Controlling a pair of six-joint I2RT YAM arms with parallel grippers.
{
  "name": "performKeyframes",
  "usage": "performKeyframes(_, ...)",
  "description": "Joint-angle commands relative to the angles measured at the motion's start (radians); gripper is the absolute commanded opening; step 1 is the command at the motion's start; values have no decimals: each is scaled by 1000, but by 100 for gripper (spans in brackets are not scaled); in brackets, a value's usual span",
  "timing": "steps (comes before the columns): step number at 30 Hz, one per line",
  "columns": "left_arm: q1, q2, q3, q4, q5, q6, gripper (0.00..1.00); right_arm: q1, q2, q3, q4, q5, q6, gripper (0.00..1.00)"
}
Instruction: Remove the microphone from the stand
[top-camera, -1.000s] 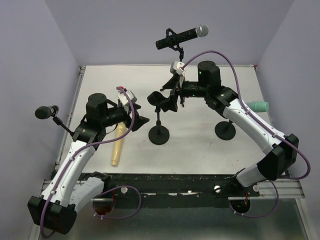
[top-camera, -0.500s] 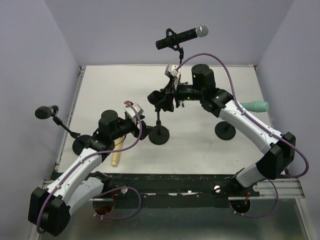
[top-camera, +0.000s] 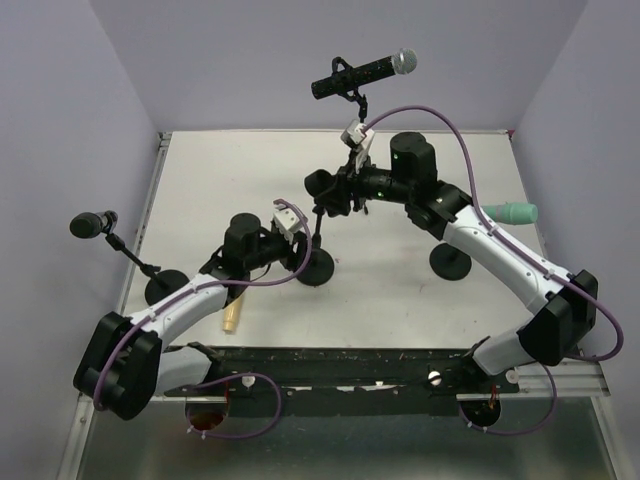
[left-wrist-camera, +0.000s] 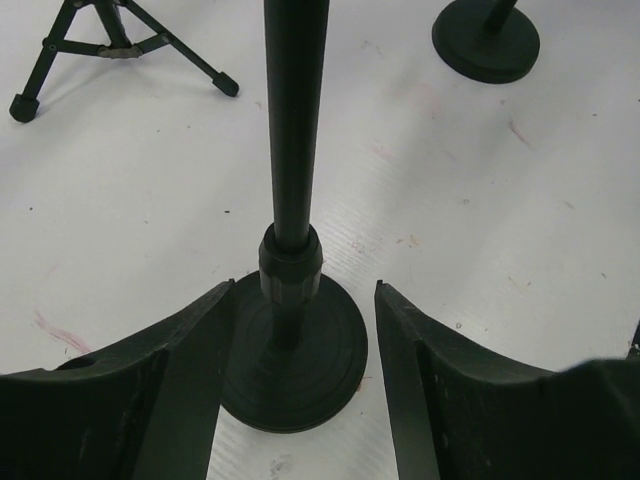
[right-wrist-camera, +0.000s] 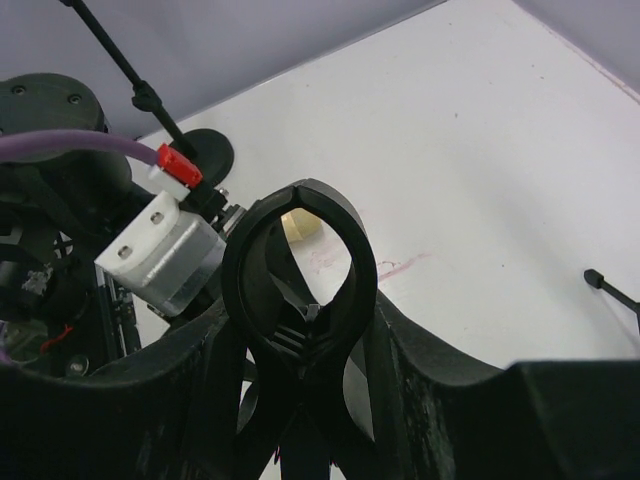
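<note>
The middle stand has a round black base and a thin pole. Its clip is an empty ring with no microphone in it. My right gripper is shut on the clip's sides, seen in the top view as right gripper. Partway up the stand, my left gripper stands open astride the pole, not touching it. A beige microphone lies on the table by the left arm.
At the back, a black microphone with a silver head sits on a tripod stand. Another black microphone is clipped on a stand at the left. A teal microphone is on the right stand.
My left arm swung right and down to the middle stand's pole, and its jaws narrowed a little. My right gripper closed on the stand's clip.
</note>
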Motion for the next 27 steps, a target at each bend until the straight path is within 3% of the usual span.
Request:
performKeyframes(1,-27,68,34,95,-7,86,62,-15,-26,-41,-36,40,64,42)
performKeyframes(7,-55,145,58,136,2,118,55,-27,-34,-43,-36,47,83,41)
performKeyframes(11,-76,168,66,148,-44,135,43,-42,-37,-57,-23,44,115,40)
performKeyframes(14,-84,177,74,145,-57,150,25,-59,-39,-66,-21,43,153,40)
performKeyframes(17,-92,168,87,133,-98,175,0,-87,-31,-68,-27,56,208,36)
performKeyframes(21,-122,133,112,95,-236,245,0,-122,-14,-51,-56,96,297,30)
performKeyframes(25,-240,117,107,88,-608,377,0,-171,30,7,-140,102,399,23)
performKeyframes(27,-267,128,121,41,-650,365,0,-182,55,34,-180,124,414,18)
